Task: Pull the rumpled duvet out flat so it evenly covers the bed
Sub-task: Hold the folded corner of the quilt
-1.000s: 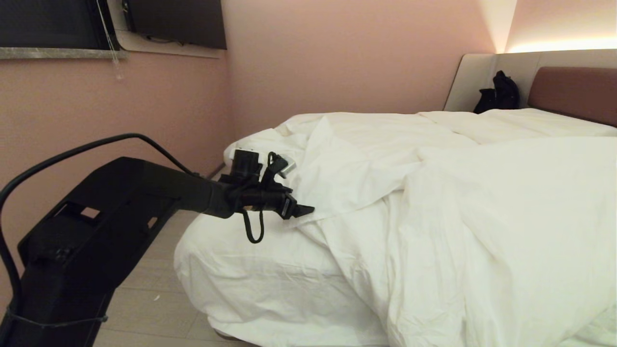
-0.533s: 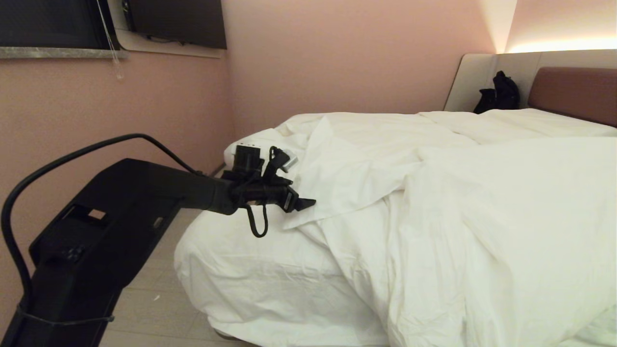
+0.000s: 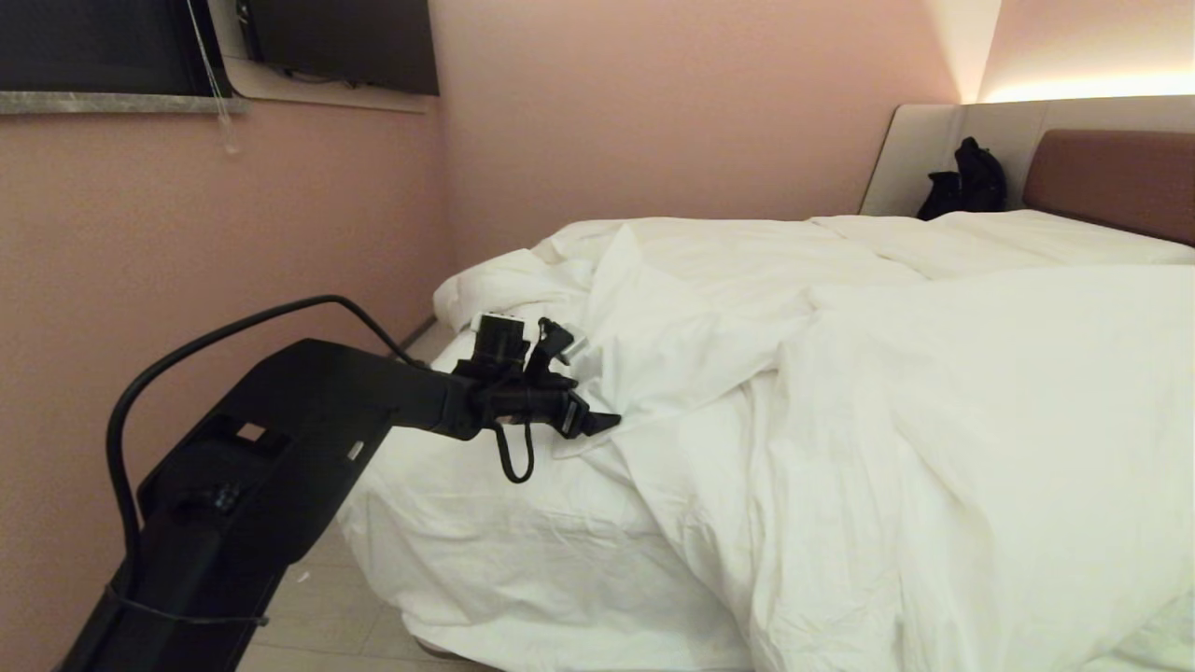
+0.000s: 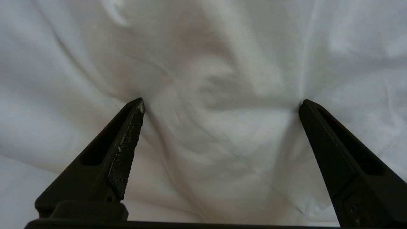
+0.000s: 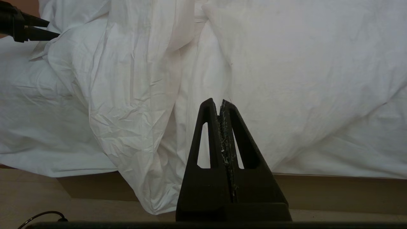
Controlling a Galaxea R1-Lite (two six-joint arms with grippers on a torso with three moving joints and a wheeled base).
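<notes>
The white duvet (image 3: 934,392) lies rumpled over the bed (image 3: 485,532), bunched toward the right and hanging over the near edge. One corner (image 3: 672,359) is folded back, baring the sheeted mattress at the foot. My left gripper (image 3: 597,425) reaches in from the left at that folded edge. In the left wrist view it (image 4: 222,103) stands open, both fingertips (image 4: 136,109) pressing into creased duvet cloth (image 4: 219,63). My right gripper (image 5: 220,102) is shut on nothing, parked low in front of the hanging duvet (image 5: 286,79) and outside the head view.
A pink wall (image 3: 233,215) runs close along the bed's left side, with a narrow strip of floor (image 3: 308,597) between. A black bag (image 3: 966,177) sits against the grey surround by the brownish-red headboard (image 3: 1111,177). No pillow shows at the head.
My left arm has stretched forward and dropped, carrying the open gripper down and slightly right onto the duvet's folded edge. The duvet and right arm have not moved.
</notes>
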